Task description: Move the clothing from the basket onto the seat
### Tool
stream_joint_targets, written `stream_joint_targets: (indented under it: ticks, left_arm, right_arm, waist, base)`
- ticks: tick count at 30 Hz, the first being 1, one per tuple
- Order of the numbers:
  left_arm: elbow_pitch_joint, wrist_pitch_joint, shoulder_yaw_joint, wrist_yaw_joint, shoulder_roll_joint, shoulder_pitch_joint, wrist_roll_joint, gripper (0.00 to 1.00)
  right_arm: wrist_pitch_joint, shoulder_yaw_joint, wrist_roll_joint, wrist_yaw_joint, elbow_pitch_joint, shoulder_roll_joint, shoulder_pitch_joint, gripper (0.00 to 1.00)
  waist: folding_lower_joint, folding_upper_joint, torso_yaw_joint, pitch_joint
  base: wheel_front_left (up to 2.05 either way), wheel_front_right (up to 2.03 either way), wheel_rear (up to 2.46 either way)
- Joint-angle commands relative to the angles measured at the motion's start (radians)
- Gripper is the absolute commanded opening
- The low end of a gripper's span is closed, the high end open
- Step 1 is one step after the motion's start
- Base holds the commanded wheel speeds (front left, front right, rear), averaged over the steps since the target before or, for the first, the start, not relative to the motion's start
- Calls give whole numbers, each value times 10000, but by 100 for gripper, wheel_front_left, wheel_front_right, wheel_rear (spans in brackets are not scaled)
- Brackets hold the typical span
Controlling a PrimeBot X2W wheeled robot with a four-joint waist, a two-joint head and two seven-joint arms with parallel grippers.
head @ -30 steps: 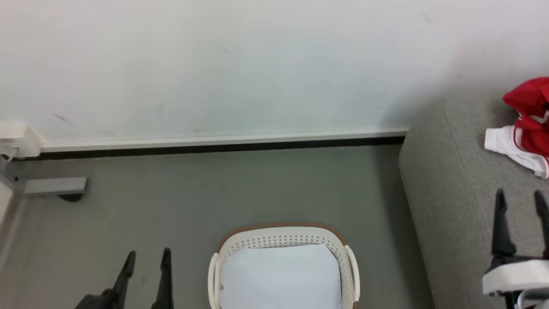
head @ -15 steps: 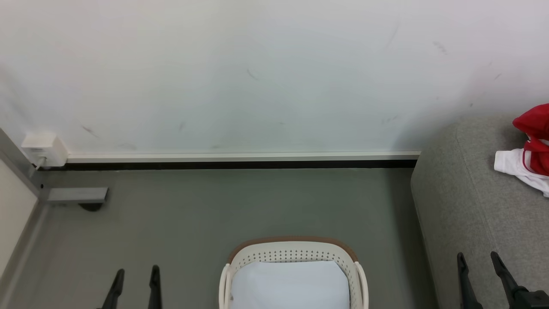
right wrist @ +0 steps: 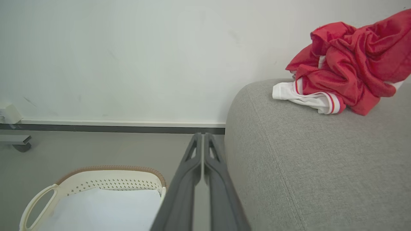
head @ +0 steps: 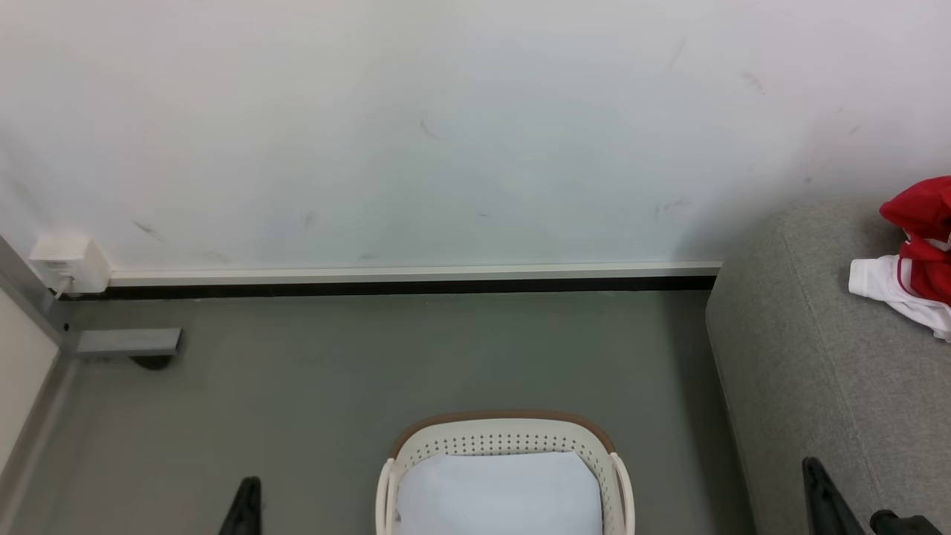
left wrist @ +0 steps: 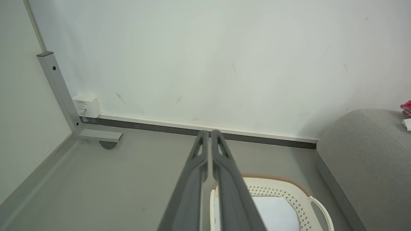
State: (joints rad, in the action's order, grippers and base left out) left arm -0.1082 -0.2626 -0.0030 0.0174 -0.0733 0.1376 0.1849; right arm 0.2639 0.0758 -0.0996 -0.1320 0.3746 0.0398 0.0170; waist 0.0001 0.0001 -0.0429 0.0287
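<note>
Red clothing (right wrist: 346,64) bunched on the seat (right wrist: 305,166), up by the wall (head: 446,111) (white striped trim toward the seat's rounded end). Cream basket (head: 505,427) stands on the floor (head: 334,371) beside the seat. Both clenched: left gripper (left wrist: 209,133) and right gripper (right wrist: 202,136), fingers together, empty.

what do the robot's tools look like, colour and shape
Both look alike. The left tool has two long, slim, matte dark grey fingers, wide at the base and narrowing to blunt tips, each with a slot-like cut-out near the tip. The right tool has the same dark grey fingers and cut-outs.
</note>
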Motion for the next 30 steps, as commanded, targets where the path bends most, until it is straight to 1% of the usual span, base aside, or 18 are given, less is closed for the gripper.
stream_joint_targets:
  ticks: [1, 18, 25, 26, 30]
  left_arm:
    - [7, 113, 68, 32, -3, -95, 364, 0]
    - [-283, 931, 319, 281, 47, -638, 3484, 0]
    - [-390, 1218, 407, 371, 64, -832, 4601, 0]
    - [-390, 1218, 407, 371, 64, -832, 4601, 0]
    - [-451, 1378, 457, 421, 75, -934, 5201, 0]
  right_arm:
    - [-164, 93, -379, 0, -17, 37, 136, 0]
    - [-941, 116, -3709, 4, -375, 63, 284, 0]
    - [-1225, 138, -4881, 5, -488, 73, 356, 0]
    - [-1225, 138, -4881, 5, -488, 73, 356, 0]
    - [-1383, 152, -5512, 6, -542, 78, 390, 0]
  waist:
    - [0, -1, 7, -4]
    - [0, -1, 65, -39]
    - [0, -1, 89, -53]
    - [0, -1, 89, -53]
    - [0, -1, 103, -61]
  base:
    - [0, 0, 0]
    - [0, 0, 0]
    - [0, 0, 0]
    - [0, 0, 0]
    - [0, 0, 0]
